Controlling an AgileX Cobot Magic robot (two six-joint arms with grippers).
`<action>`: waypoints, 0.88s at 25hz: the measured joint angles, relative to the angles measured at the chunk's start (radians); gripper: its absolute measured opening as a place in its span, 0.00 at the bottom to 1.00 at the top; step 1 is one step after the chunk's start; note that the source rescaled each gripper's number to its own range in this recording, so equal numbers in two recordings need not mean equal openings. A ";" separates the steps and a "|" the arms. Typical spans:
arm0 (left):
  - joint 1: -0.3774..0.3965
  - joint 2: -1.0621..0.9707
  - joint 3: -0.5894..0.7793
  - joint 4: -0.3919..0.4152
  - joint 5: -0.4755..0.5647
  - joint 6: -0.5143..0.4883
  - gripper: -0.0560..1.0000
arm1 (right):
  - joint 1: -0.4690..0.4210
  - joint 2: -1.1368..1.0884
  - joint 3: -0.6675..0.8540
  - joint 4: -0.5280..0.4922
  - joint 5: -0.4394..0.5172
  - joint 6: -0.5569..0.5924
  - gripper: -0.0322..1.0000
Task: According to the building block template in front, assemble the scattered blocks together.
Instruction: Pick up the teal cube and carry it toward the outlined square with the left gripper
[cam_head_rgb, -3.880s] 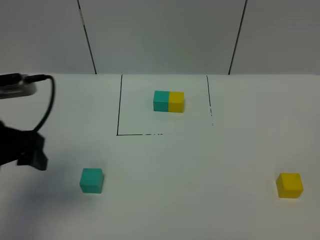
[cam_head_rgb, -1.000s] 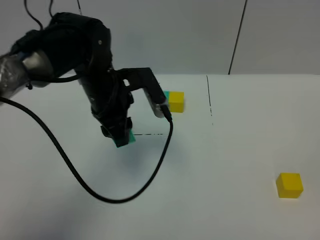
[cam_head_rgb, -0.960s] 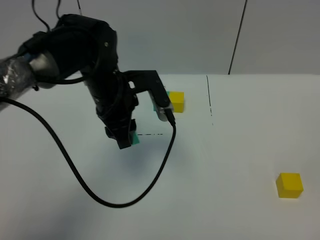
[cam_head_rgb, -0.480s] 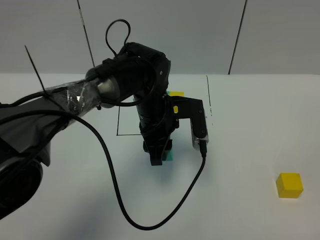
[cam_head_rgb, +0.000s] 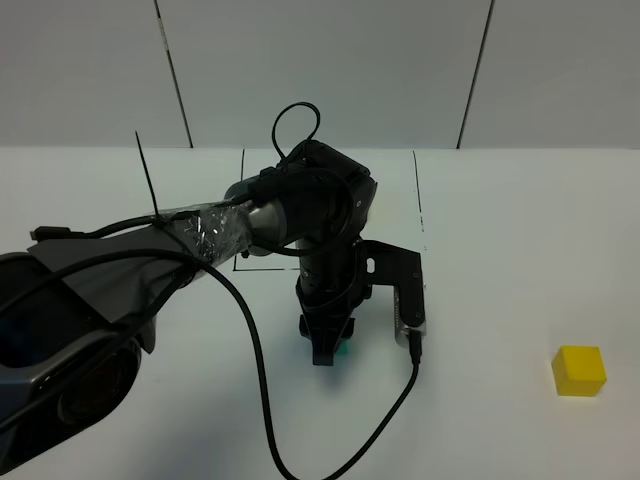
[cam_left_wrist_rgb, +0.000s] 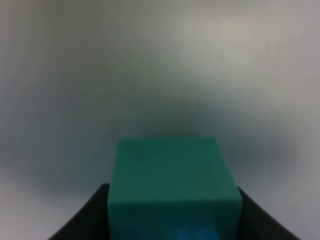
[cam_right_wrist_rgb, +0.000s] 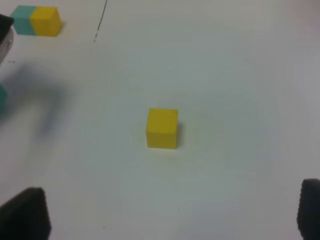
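Note:
My left gripper (cam_head_rgb: 329, 350) reaches across to the table's middle and is shut on a green block (cam_head_rgb: 341, 350), held low over the white table just in front of the drawn square. In the left wrist view the green block (cam_left_wrist_rgb: 172, 185) fills the space between the dark fingers (cam_left_wrist_rgb: 85, 220). A yellow block (cam_head_rgb: 579, 370) lies alone at the front right, and it also shows in the right wrist view (cam_right_wrist_rgb: 162, 128). My right gripper (cam_right_wrist_rgb: 170, 202) is open, above and short of that block. The green-and-yellow template (cam_right_wrist_rgb: 37, 21) stands inside the square; in the high view the left arm hides it.
The black outline of the square (cam_head_rgb: 418, 200) marks the table behind the left gripper. The left arm's black cable (cam_head_rgb: 262, 400) loops over the table in front of it. The foil-wrapped left arm (cam_head_rgb: 200, 230) stretches in from the left.
The left arm picked up the green block at the front left and carried it right, from well left of and in front of the square to just in front of the square's middle. The yellow block has not moved.

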 joint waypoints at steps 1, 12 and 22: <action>-0.003 0.004 -0.001 0.001 -0.002 0.000 0.06 | 0.000 0.000 0.000 0.000 0.000 0.000 1.00; -0.005 0.026 -0.006 0.026 -0.005 -0.024 0.06 | 0.000 0.000 0.000 0.000 0.000 0.000 1.00; -0.005 0.026 -0.006 0.027 -0.005 -0.024 0.06 | 0.000 0.000 0.000 0.000 0.000 0.000 1.00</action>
